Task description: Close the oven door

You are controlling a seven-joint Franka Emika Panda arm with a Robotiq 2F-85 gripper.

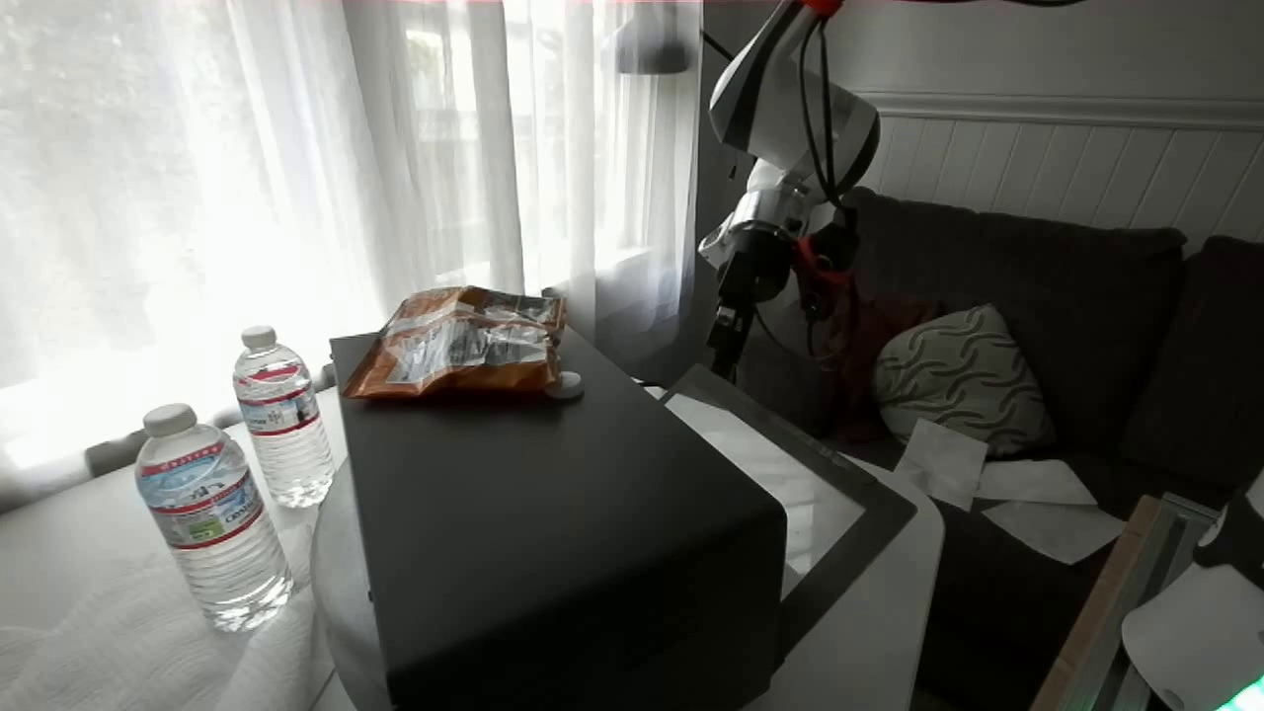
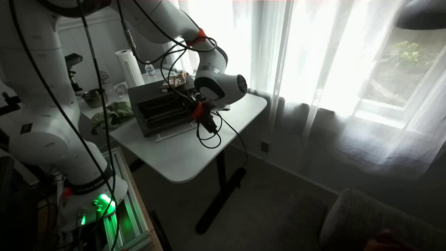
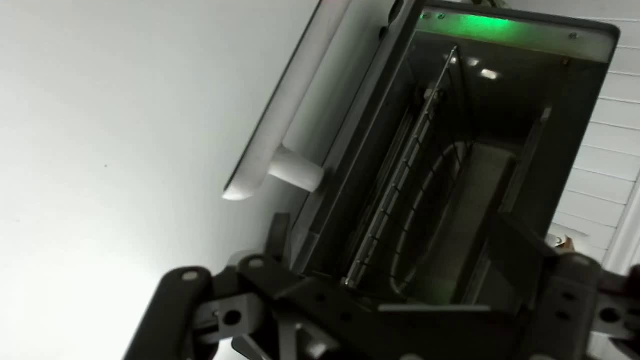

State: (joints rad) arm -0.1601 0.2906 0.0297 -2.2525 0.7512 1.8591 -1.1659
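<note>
The oven [image 1: 553,494] is a black box on a white table; in an exterior view its open front [image 2: 163,108] shows dark racks. The oven door [image 1: 844,558] hangs open outward, with a dark frame around a pale glass window. Its pale bar handle [image 3: 282,105] shows at left in the wrist view and low before the oven in an exterior view [image 2: 176,133]. My gripper [image 3: 395,225] is open, with one finger on the door's outer side and one before the cavity. It is at the door's far end [image 1: 728,351]. Contact with the door cannot be told.
An orange snack bag [image 1: 464,341] lies on the oven top. Two water bottles [image 1: 215,523] stand behind it. A green cloth [image 2: 115,115], a metal pot [image 2: 94,97] and a paper towel roll [image 2: 129,68] are beside the oven. Black cables [image 2: 209,144] hang from the arm.
</note>
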